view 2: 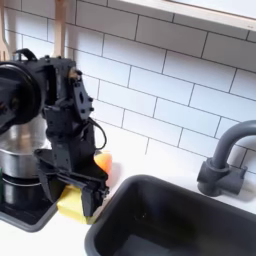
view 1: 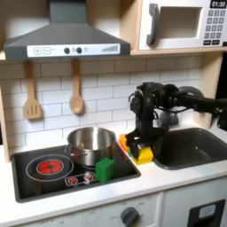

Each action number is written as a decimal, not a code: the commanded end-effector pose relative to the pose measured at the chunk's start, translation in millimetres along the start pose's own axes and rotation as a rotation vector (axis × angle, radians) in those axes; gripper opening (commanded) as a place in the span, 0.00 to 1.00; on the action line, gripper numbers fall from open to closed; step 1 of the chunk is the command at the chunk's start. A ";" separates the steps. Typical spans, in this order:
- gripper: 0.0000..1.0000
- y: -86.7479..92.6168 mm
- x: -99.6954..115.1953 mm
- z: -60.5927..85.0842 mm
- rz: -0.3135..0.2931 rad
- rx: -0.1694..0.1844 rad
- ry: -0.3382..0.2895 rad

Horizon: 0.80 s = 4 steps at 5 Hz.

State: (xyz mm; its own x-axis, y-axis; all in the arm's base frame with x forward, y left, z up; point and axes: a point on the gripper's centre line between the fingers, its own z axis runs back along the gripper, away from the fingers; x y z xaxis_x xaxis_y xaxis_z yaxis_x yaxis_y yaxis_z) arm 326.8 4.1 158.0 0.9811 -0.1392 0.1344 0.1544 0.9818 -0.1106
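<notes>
Green block (view 1: 105, 168) on stove (view 1: 44, 168); microwave (view 1: 182, 24) above.

Counted in the first exterior view: one steel pot (view 1: 90, 144) on one black stovetop (view 1: 35, 175) with two burners, only one lit red (view 1: 51, 166); one green block (view 1: 105, 168); one yellow sponge (view 1: 140, 153); and one orange piece (view 1: 124, 142) beside it. Two wooden utensils hung on the tiled wall, one slotted spatula (view 1: 32, 92) and one spoon (view 1: 76, 88), under one range hood (view 1: 66, 37), with one microwave (view 1: 182, 24) alongside. One sink (view 2: 190, 225), one faucet (view 2: 222, 155) and one gripper (view 2: 72, 187) were noted in the second exterior view.
</notes>
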 end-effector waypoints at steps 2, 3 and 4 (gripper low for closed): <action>1.00 -3.3 2.8 -7.1 0.012 0.048 -0.013; 1.00 -3.3 0.0 -11.5 0.018 0.040 -0.007; 1.00 -1.3 -2.6 -15.7 0.019 0.033 -0.003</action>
State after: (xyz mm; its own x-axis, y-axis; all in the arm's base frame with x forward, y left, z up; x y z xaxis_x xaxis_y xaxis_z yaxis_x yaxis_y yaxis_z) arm 326.8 -1.7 143.1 0.9815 -0.1326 0.1381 0.1439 0.9867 -0.0753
